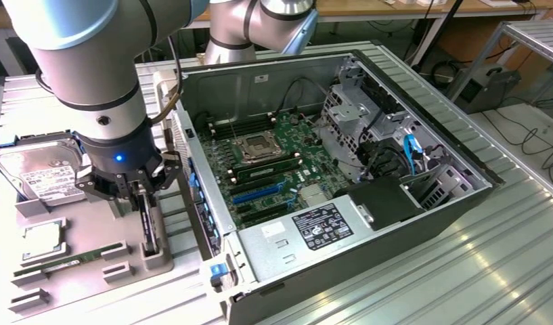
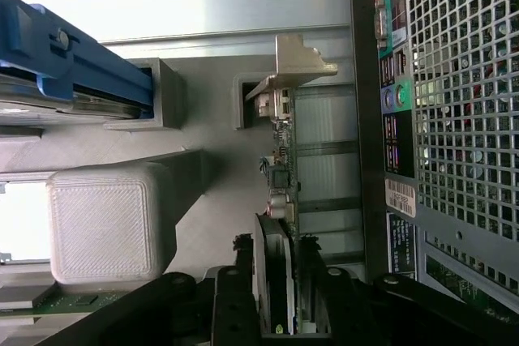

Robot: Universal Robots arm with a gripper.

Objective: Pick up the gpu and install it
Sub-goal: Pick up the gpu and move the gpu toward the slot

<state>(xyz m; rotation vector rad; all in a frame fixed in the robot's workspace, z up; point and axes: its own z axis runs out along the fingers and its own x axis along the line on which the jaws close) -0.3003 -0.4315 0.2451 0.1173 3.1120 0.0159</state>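
Noted gpu (image 1: 148, 227) upright on edge in the grey tray (image 1: 82, 227), just beside the computer case (image 1: 394, 223). Noted claw (image 1: 136, 193) open, fingers (image 2: 242, 297) straddling the card. Recommend closing squarely on the board, centred, without tilting it in its slot. Set on a ribbed metal table (image 1: 457, 271); benches and cables behind

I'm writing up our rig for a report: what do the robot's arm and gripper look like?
The arm is built of thick silvery-grey cylindrical tubes with darker grey bands at the joints. Its black wrist section carries a small lit blue dot. The gripper is matte black, with angular linkages and two slim fingers. A thin dark cable runs alongside the arm.
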